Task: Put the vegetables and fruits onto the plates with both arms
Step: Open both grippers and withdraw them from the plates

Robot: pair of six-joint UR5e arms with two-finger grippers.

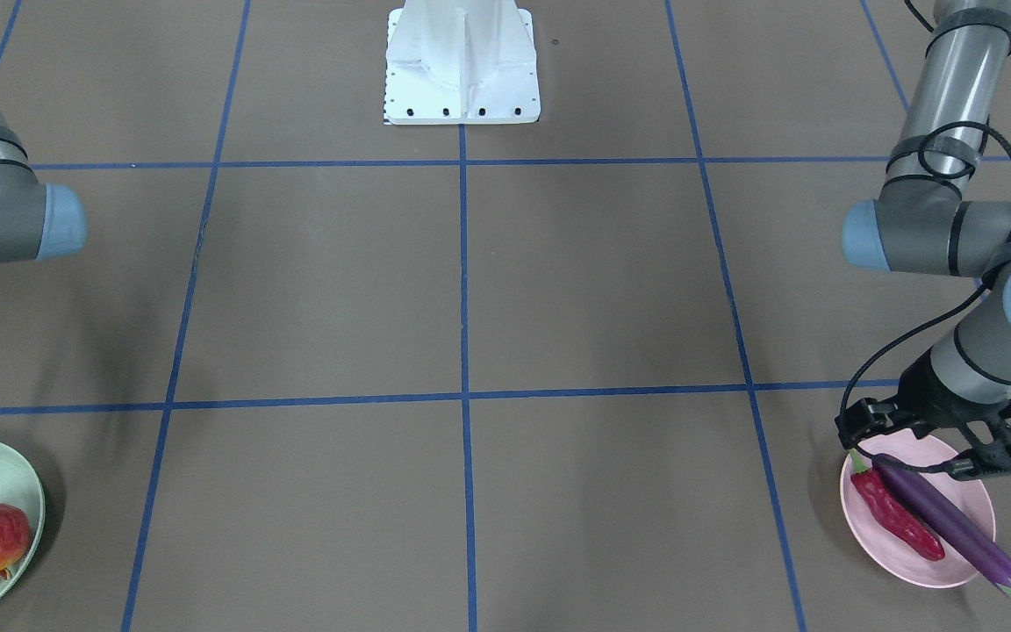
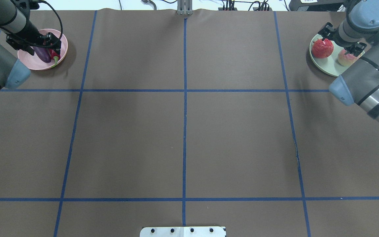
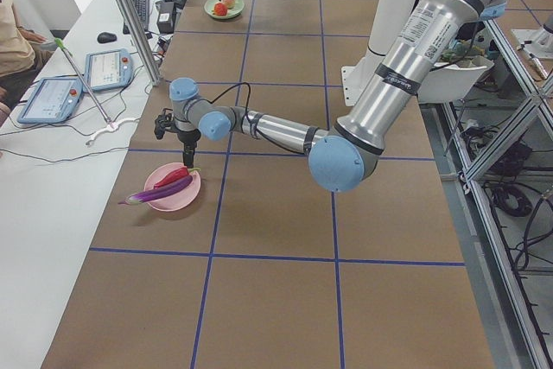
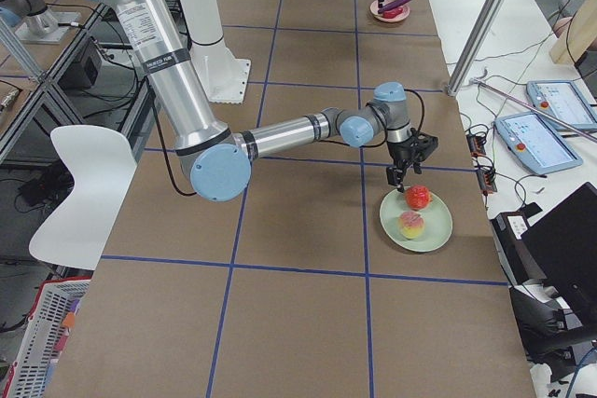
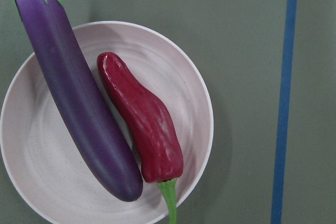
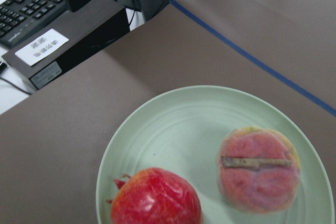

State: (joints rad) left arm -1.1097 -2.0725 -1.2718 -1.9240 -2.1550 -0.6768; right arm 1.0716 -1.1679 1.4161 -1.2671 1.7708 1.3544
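- My left gripper [image 3: 187, 160] hangs over the pink plate [image 5: 205, 108]. Its fingers are spread.
- The eggplant [image 5: 79, 114] lies slantwise across that plate, its green cap poking out past the rim. The chili [image 5: 144, 124] lies alongside it, roughly parallel, with its stem crossing the opposite rim.
- My right gripper [image 4: 399, 177] is right at the red fruit [image 6: 155, 200] on the green plate [image 6: 157, 124]. Its fingers are likewise spread. The peach [image 6: 260, 169] rests beside the red fruit, apart from it.
- The green plate lies near the table [image 2: 235, 138] edge, with a keyboard [image 6: 31, 9] beyond. The plates are well apart, at opposite ends.
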